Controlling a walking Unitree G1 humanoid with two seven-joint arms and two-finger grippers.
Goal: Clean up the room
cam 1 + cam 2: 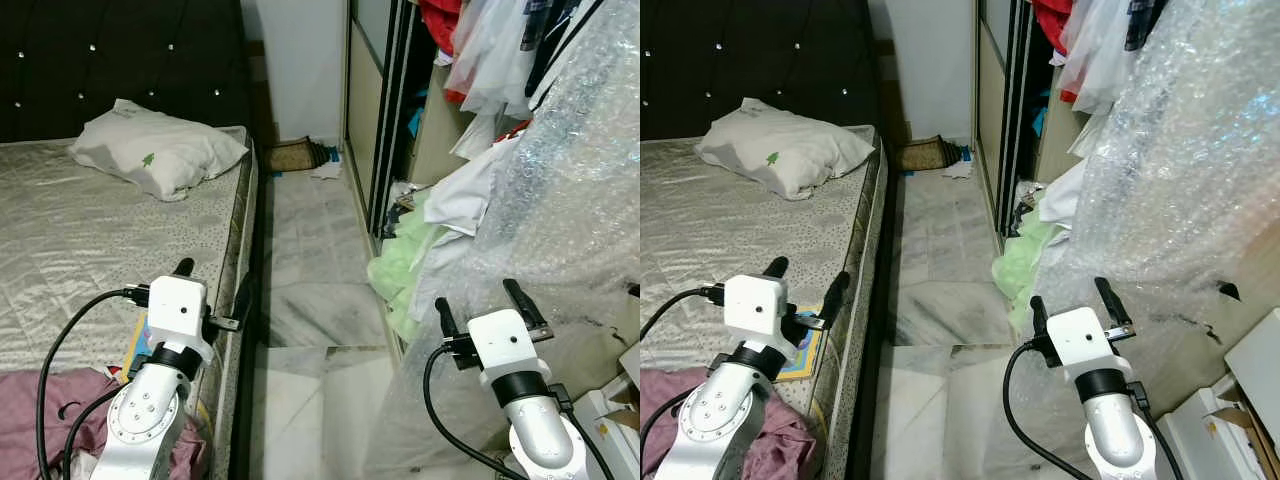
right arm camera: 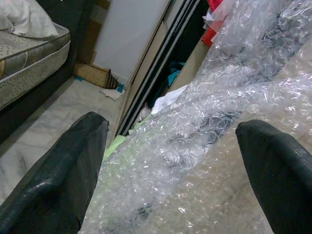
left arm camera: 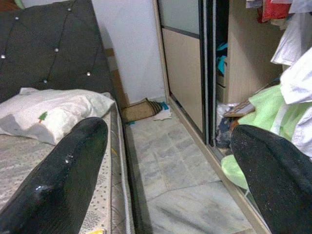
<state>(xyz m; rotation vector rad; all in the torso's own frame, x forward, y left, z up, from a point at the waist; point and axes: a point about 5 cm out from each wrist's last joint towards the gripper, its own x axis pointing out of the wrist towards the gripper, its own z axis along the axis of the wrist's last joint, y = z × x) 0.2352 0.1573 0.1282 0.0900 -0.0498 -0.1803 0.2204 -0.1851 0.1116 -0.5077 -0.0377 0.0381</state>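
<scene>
- The left gripper (image 1: pixel 214 291) hovers over the edge of the grey patterned bed (image 1: pixel 70 240), fingers spread wide and empty.
- The right gripper (image 1: pixel 483 300) hangs beside the big clear bubble-wrap sheet (image 1: pixel 570 170), fingers wide and empty.
- Pale green clothes (image 1: pixel 398 268) spill from the wardrobe onto the marble floor (image 1: pixel 310 270).
- A white pillow (image 1: pixel 155 148) lies at the bed's head.

**Bed to the left, wardrobe to the right, floor between**

The left gripper (image 1: pixel 214 293) hangs over the bed's (image 1: pixel 70 230) edge, fingers apart. Ahead of its jaws and to their left, a pillow (image 1: pixel 155 150) lies on the mattress against the headboard (image 1: pixel 110 50). Behind the jaws, cloth (image 1: pixel 40 410) lies bunched on the bed. Between the two grippers runs the floor (image 1: pixel 310 260); far ahead, a mat (image 1: pixel 295 155) lies by the wall. The right gripper (image 1: pixel 482 305), fingers spread, faces bubble wrap (image 1: pixel 570 180). Left of its jaws, clothes (image 1: pixel 400 265) spill from the wardrobe (image 1: pixel 385 110).
</scene>
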